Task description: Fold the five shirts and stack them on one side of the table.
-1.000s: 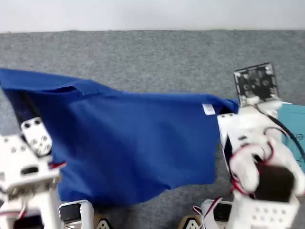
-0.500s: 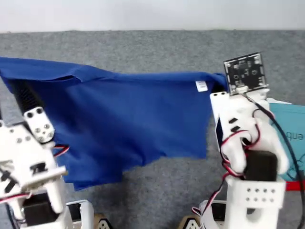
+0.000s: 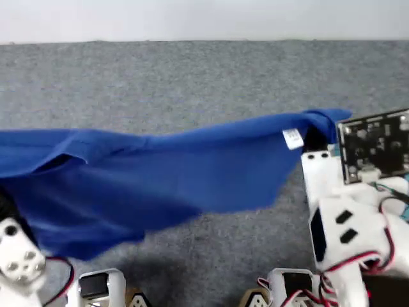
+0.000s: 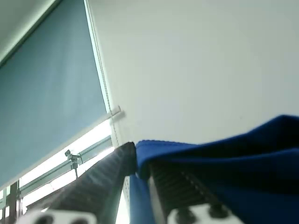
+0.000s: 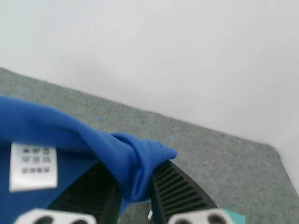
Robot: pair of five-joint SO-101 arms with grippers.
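1. Currently, blue shirt (image 3: 160, 179): lifted off the table and stretched in a sagging band from the left edge of the high view to the right side. Its loose lower cloth hangs toward the near side, deepest at the left.
2. Left tool (image 4: 139, 163): pressed together on a folded edge of the blue shirt. One ribbed finger lies on either side of the cloth.
3. Right tool (image 5: 134, 179): pinching a bunched corner of the blue shirt between dark ribbed fingers. In the high view it sits at the shirt's right end, which is lower than the end in the left tool.
4. White label (image 3: 292, 137): sewn to the shirt, just beside the right tool.
5. Left arm (image 3: 18, 259): white, at the near left corner, partly behind the hanging cloth.
6. Right arm (image 3: 348, 224): white, at the near right, with red and black wiring. A dark circuit board (image 3: 376, 146) is mounted at its wrist.
7. Table (image 3: 204, 77): covered in a grey, textured surface, with a pale wall along its far edge.
8. Window blind (image 4: 46, 93): grey-blue, in the room behind the left tool, beside a white wall.
9. Teal item (image 5: 231, 217): on the table near the right tool. What it is cannot be told.
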